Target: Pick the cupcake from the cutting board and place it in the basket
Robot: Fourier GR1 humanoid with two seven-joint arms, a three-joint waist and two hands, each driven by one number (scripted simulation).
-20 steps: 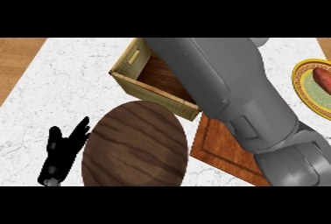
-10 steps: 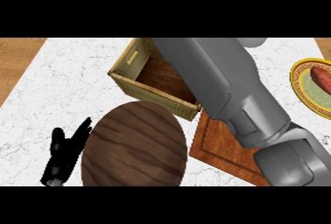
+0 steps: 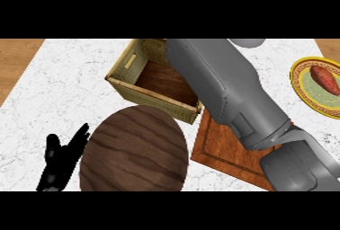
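Currently the right arm [image 3: 232, 99] crosses the frame from lower right up over the basket [image 3: 143, 92], hiding its right side and far corner; the right hand is out of sight, so its state is unknown. Cupcake isn't visible anywhere. Board [image 3: 222, 155] shows only partly under the arm, beside the basket's near corner. Left hand [image 3: 60, 159] rests at lower left, fingers straight, holding nothing. Plate [image 3: 312, 90] at right edge is cut off. Dark wooden oval [image 3: 133, 155] sits in front.
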